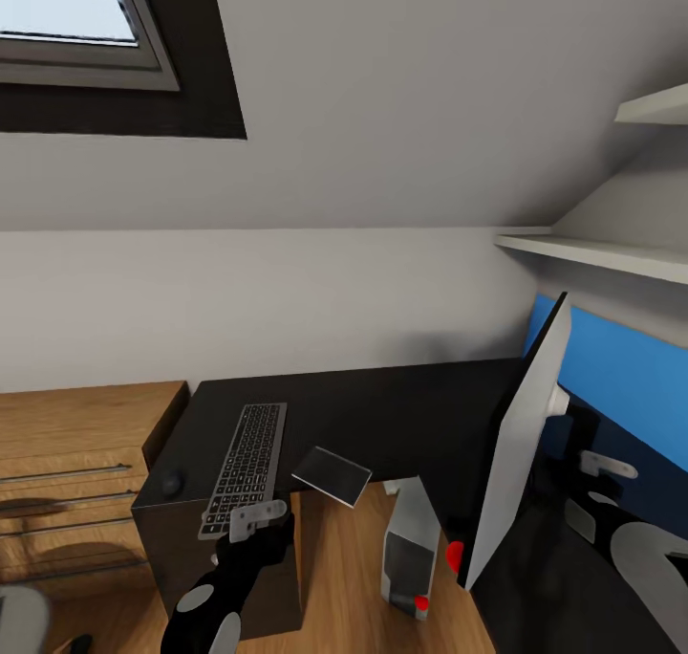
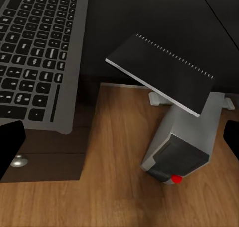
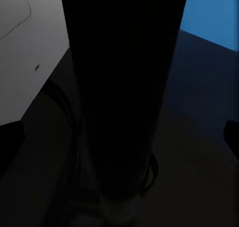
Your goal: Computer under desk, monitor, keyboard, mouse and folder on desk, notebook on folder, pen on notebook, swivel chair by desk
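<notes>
left gripper (image 1: 256,520) seen open, empty | keyboard (image 1: 245,467) lies just ahead on worktop (image 1: 401,415), long axis running away from it | right gripper state cannot be told

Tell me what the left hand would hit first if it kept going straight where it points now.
Probably the wooden floor between the keyboard and the computer, below the overhanging notebook; depth is unclear.

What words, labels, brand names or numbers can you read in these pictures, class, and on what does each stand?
None can be read.
keyboard: pale key legends, too small and blurred to read.
computer: a red dot on its front, no lettering.
notebook: plain dark cover, no lettering.
</notes>
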Robot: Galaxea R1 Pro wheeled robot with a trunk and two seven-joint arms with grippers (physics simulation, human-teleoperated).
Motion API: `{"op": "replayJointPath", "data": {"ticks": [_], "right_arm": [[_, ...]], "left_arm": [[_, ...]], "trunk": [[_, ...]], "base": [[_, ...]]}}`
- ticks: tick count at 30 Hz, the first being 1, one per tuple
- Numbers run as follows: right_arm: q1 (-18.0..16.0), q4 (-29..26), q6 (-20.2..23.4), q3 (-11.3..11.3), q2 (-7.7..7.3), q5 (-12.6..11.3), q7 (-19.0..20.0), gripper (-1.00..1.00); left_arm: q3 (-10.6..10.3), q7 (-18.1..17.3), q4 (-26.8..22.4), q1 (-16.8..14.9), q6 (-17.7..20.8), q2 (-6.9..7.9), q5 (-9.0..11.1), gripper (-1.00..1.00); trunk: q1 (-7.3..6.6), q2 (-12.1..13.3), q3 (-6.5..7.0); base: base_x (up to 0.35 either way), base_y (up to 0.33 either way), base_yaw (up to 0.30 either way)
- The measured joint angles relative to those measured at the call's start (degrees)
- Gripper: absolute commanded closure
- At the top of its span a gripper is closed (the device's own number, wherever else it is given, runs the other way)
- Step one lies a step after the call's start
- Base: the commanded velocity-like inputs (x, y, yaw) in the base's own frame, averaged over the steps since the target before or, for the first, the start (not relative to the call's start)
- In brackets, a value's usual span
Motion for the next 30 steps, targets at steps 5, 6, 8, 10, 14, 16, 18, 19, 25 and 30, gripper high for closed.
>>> {"op": "replayJointPath", "data": {"ticks": [5,6,8,10,14,16,18,19,25,30], "right_arm": [[0.0,0.0,0.01,-0.01,-0.12,0.01,-0.8,-1.0],[0.0,0.0,0.01,-0.01,-0.13,0.01,-0.83,-1.0],[0.0,0.0,0.01,0.01,-0.11,0.01,-0.85,-1.0],[0.0,0.0,0.01,0.02,-0.1,0.01,-0.87,-1.0],[0.0,0.0,0.01,0.03,-0.1,0.01,-0.88,-1.0],[0.0,0.0,0.01,0.03,-0.11,0.01,-0.89,-1.0],[0.0,0.0,0.01,0.03,-0.1,0.01,-0.89,-1.0],[0.0,0.0,0.01,0.03,-0.12,0.01,-0.89,-1.0],[0.0,0.0,0.01,0.04,-0.09,0.01,-0.88,-1.0],[0.0,0.0,0.01,0.03,-0.11,0.01,-0.88,-1.0]], "left_arm": [[0.0,0.0,0.0,0.0,-0.04,0.0,0.01,-1.0],[0.0,0.0,0.0,0.0,-0.05,0.0,0.01,-1.0],[0.0,0.0,0.0,0.0,-0.05,0.0,0.02,-1.0],[0.0,0.0,0.0,0.0,-0.06,0.0,0.02,-1.0],[0.0,0.0,0.0,0.0,-0.07,0.0,0.02,-1.0],[0.0,0.0,0.0,0.0,-0.07,0.0,0.02,-1.0],[0.0,0.0,0.0,0.0,-0.07,0.0,0.02,-1.0],[0.0,0.0,0.0,0.0,-0.07,0.0,0.02,-1.0],[0.0,0.0,0.0,0.0,-0.07,0.0,0.01,-1.0],[0.0,0.0,0.0,0.0,-0.07,0.0,0.01,-1.0]], "trunk": [[0.0,0.0,0.0],[0.0,0.0,0.0],[0.0,0.0,0.0],[-0.02,0.0,0.0],[-0.01,0.0,0.0],[-0.01,0.0,0.0],[0.0,0.0,0.0],[0.0,0.0,0.0],[0.0,0.0,0.0],[0.0,0.0,0.0]], "base": [[0.0,0.0,0.0],[0.01,0.0,0.0],[0.045,0.0,0.0],[0.16,0.0,0.0],[0.124,0.0,0.0],[0.05,0.0,0.0],[0.029,0.0,0.0],[0.018,0.0,0.0],[0.007,0.0,0.0],[0.001,0.0,0.0]]}}
